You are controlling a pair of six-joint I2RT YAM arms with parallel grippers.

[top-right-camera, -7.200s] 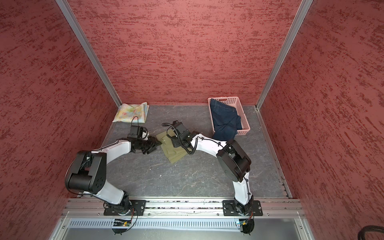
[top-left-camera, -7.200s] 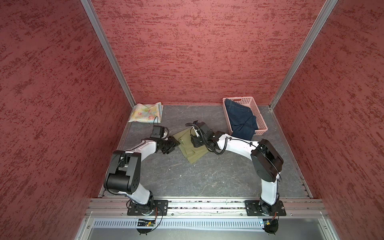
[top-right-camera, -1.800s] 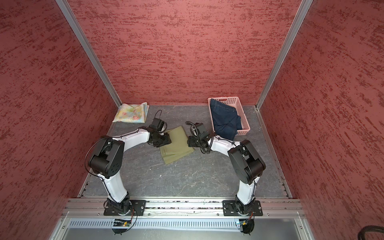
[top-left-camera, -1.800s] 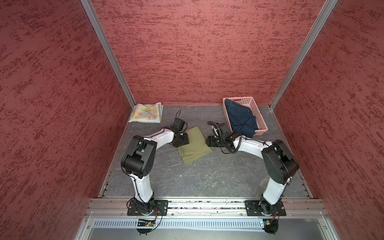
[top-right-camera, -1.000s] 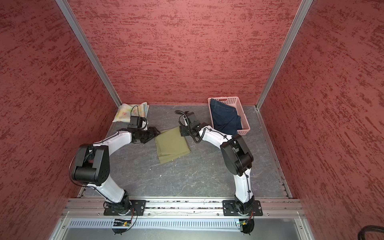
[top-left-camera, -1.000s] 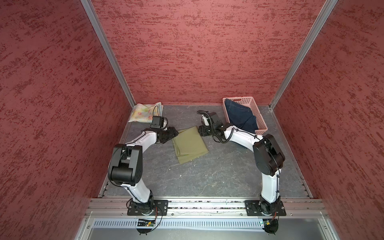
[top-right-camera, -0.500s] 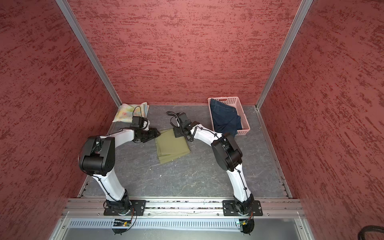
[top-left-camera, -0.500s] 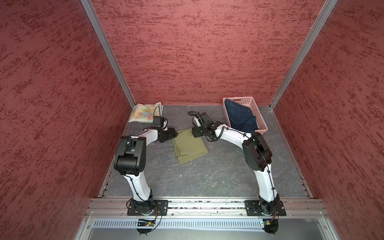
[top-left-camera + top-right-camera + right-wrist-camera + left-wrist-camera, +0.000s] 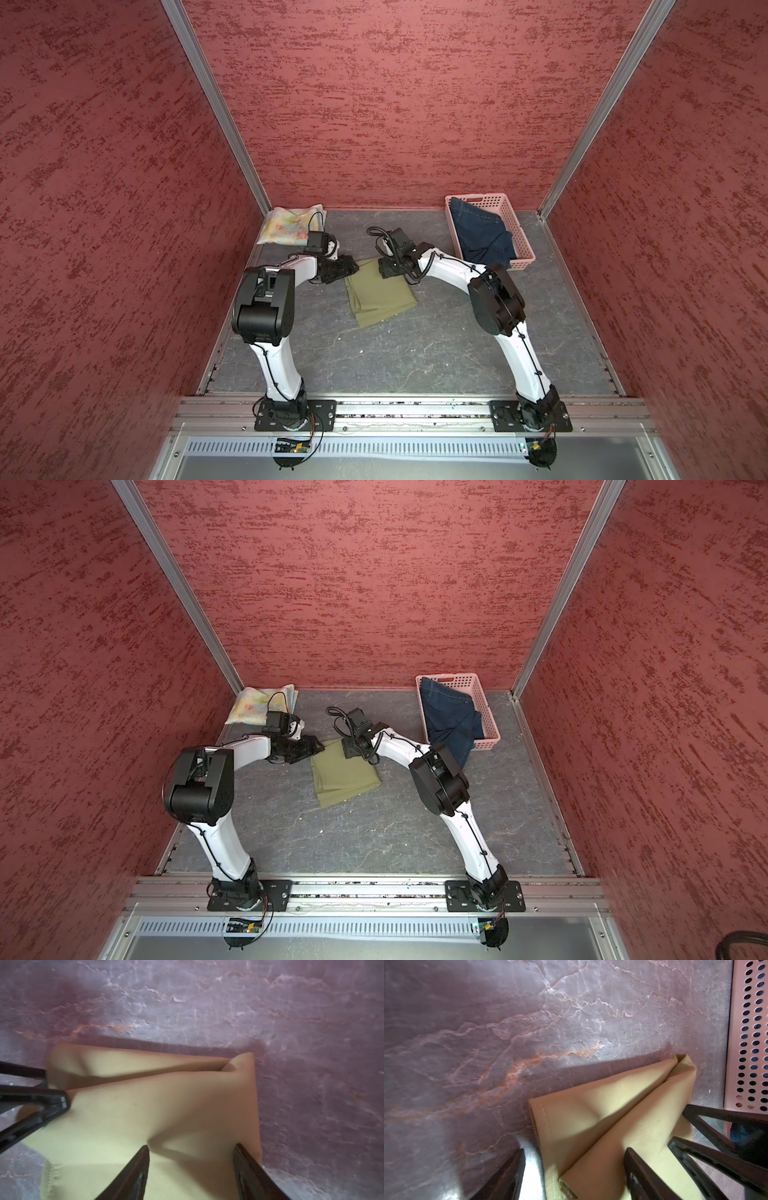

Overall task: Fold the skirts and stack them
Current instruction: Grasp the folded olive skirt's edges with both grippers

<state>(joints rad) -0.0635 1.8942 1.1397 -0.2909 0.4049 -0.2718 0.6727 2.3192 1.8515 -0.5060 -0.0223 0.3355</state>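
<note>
My left claw [image 9: 574, 1153] and right claw [image 9: 192, 1147], jaws apart on both, straddle the far edge of the folded olive-green cloth skirt [image 9: 380, 291] lying on the grey marbled tabletop [image 9: 374, 357]; I judge it light and limp with layers likely to slip, so I'd pinch every layer at the corners, where both wrist views show a puffed ridge that both top views miss.

The olive-green skirt [image 9: 380, 293], a rumpled diamond half covered seven seconds ago, now lies as a flatter, squarer rectangle. The left gripper [image 9: 352, 268] has slid off its left edge to the far left corner. The right gripper [image 9: 383, 270] has come in from the pink basket [image 9: 519, 264] side to the far right corner, apparently settling over the cloth.
</note>
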